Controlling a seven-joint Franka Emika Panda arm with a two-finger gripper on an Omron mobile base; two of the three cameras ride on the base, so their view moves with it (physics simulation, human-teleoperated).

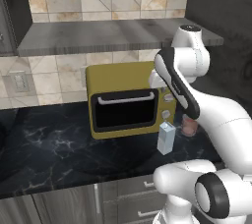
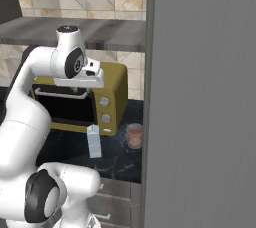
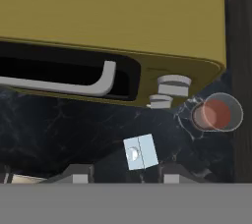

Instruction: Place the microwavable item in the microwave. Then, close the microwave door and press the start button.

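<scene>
Nothing is done yet: the cup point(image 3: 216, 112) stands on the counter point(image 1: 59, 149), and the gripper point(image 3: 123, 175) hovers half-open, holding nothing.

The robot arm point(image 1: 216, 115) is made of thick, rounded white segments with a smooth glossy shell, joined by dark grey to black bands and round black joint caps ringed in white. A long black strip runs along one white link point(image 1: 178, 86) in the left base view. A round dark cap point(image 2: 67, 29) tops the uppermost joint, and a white flat-sided block point(image 2: 86, 77) sits at the wrist. The fingertips point(image 3: 74, 175) are small, grey and angular
</scene>
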